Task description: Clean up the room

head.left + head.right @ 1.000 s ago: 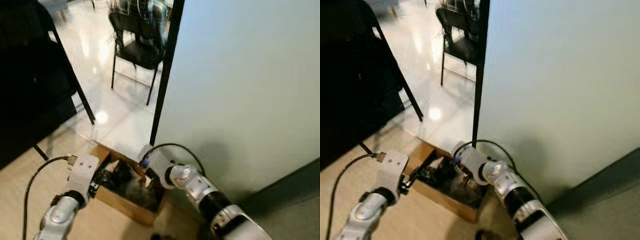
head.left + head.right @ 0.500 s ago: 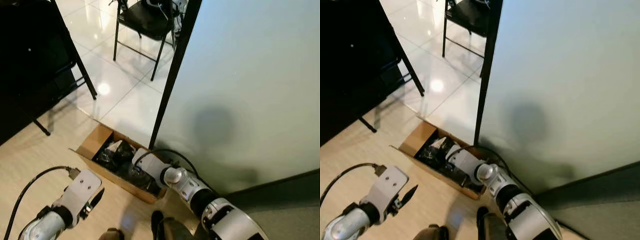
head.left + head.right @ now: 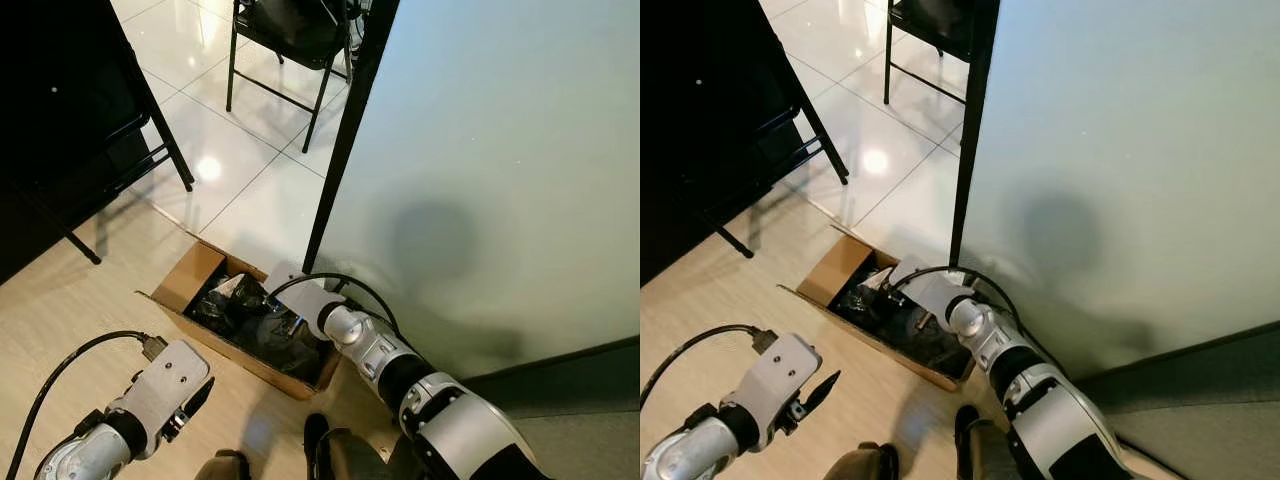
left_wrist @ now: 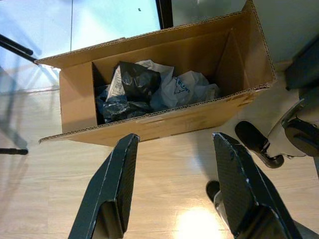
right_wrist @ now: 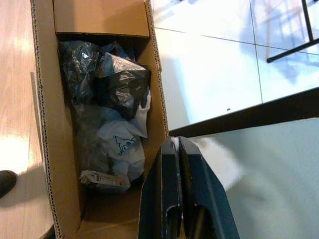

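An open cardboard box (image 3: 186, 279) lies on the wood floor against the pale wall. It holds crumpled black and white plastic bags (image 4: 149, 87), also visible from the right wrist as bags (image 5: 117, 144). My left gripper (image 4: 174, 139) is open, hanging over the floor just short of the box's near wall, with nothing between its fingers (image 3: 195, 393). My right gripper (image 5: 175, 142) is shut and empty, poised above the box's end nearest the wall. The right arm (image 3: 350, 340) reaches over the box.
A black post (image 3: 345, 140) edges the pale green panel (image 3: 500, 150) right behind the box. A black folding chair (image 3: 290, 30) stands on the white tiles (image 3: 250, 180) beyond. Dark furniture (image 3: 60, 120) fills the left. My feet (image 3: 320, 450) stand close to the box.
The camera has tipped down and the view has shifted. My left gripper has drawn back from the box to the floor in front of it. The right gripper stays over the box.
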Available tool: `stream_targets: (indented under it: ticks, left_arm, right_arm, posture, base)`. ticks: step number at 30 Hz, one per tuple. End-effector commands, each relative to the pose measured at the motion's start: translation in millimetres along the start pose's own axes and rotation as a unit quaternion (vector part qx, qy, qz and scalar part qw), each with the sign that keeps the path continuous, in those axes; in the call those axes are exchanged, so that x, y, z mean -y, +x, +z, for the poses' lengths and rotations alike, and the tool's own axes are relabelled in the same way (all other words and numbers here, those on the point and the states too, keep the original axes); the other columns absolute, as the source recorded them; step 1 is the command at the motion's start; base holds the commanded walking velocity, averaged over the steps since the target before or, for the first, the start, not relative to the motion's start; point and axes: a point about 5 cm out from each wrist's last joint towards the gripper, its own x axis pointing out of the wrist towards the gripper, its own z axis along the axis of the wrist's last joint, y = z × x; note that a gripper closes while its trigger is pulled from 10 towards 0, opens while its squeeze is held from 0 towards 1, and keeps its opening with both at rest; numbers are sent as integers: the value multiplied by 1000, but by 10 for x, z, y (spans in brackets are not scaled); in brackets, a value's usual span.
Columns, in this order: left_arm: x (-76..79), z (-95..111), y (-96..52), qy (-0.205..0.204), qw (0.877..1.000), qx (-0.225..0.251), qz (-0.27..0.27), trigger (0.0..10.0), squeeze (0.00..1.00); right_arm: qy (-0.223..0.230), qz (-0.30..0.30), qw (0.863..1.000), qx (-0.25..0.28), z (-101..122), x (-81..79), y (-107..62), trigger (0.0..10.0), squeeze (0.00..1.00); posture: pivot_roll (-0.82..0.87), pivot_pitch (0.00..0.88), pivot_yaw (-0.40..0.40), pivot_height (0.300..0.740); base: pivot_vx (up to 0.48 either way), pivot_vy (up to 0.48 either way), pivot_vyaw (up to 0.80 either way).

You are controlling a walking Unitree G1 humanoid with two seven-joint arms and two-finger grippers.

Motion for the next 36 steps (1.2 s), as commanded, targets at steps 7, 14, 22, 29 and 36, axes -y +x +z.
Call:
stream_targets:
  ticks: [7, 14, 22, 29, 36]
  left_arm:
    - [72, -55, -31, 0, 999, -16, -30, 10000, 0]
    - [61, -58, -28, 3, 999, -18, -31, 10000, 0]
    - [40, -74, -5, 5, 999, -21, -30, 10000, 0]
    - [-66, -233, 122, -67, 992, -68, 78, 10000, 0]
    - [7, -291, 283, -135, 977, -81, 141, 10000, 0]
  right_arm:
    - [-34, 16, 999, -21, -117, -77, -21, 10000, 1000]
    - [-89, -31, 996, -9, -87, 6, -20, 10000, 0]
    - [-102, -46, 994, 2, -54, 21, -16, 10000, 0]
    - [203, -85, 975, -38, -84, 250, -14, 10000, 0]
    - [313, -45, 948, -37, -169, 240, -46, 10000, 0]
  posture:
    - [153, 411, -105, 740]
    - [158, 403, -102, 740]
    - [151, 383, -99, 740]
    - [77, 275, -88, 740]
    - [8, 191, -54, 740]
  base:
    - [0, 0, 0]
    - [0, 0, 0]
    - [0, 0, 0]
    - [0, 0, 0]
    - [0, 0, 0]
